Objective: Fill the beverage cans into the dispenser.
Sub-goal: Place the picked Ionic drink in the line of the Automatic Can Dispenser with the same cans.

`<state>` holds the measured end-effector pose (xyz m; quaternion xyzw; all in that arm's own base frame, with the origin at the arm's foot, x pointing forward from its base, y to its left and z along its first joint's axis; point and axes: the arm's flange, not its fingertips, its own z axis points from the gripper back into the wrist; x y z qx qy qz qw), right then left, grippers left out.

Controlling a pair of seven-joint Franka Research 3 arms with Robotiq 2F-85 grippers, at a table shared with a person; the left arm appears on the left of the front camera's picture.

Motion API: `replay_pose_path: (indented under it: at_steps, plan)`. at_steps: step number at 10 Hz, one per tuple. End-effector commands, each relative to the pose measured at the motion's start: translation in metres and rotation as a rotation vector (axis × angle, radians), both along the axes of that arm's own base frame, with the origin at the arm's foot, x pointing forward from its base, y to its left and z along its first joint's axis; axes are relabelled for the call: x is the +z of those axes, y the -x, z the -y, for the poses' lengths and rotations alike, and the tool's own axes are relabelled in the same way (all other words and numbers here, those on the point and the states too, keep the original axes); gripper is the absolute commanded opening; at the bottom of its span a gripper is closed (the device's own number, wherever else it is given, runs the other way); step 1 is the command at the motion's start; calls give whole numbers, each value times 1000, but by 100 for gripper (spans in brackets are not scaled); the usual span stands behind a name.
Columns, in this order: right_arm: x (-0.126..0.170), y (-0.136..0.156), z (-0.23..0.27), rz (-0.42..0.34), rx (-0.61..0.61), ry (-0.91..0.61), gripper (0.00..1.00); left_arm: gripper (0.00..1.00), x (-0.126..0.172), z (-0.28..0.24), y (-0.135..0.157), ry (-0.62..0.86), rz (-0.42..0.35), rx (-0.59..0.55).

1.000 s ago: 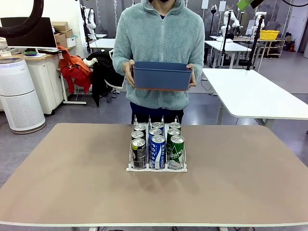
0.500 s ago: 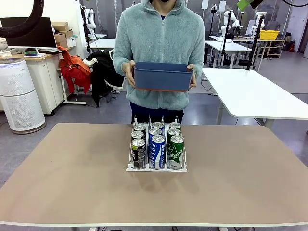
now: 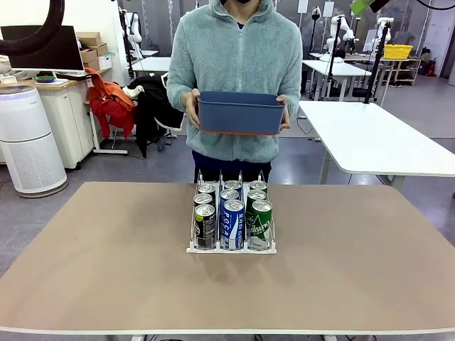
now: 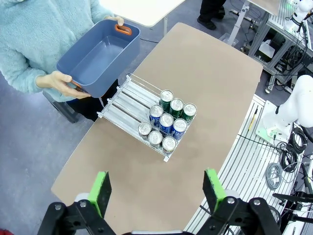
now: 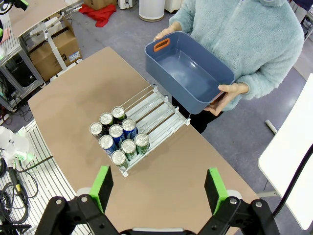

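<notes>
The dispenser stands in the middle of the brown table, its three lanes holding several beverage cans: black-and-green on the left, blue in the middle, green on the right. From above, the cans crowd the rack's near end and its far half is bare; the same shows for the cans in the right wrist view. My left gripper hangs high over the table, open and holding nothing. My right gripper does the same.
A person at the far side holds an empty dark blue bin in both hands at chest height, also seen as the bin and the bin. White tables stand behind on the right.
</notes>
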<state>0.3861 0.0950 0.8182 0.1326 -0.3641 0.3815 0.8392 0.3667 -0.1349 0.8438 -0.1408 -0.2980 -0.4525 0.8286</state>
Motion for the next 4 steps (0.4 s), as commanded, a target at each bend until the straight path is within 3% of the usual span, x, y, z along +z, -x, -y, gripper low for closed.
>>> replay_pose_path:
  at_steps: [1,4]
  plan:
    - [-2,1,1,-8,3,1,100,100,-1,-2,0,4,-4,-2]
    - [-2,1,1,-8,3,1,100,100,-1,-2,0,4,-4,-2]
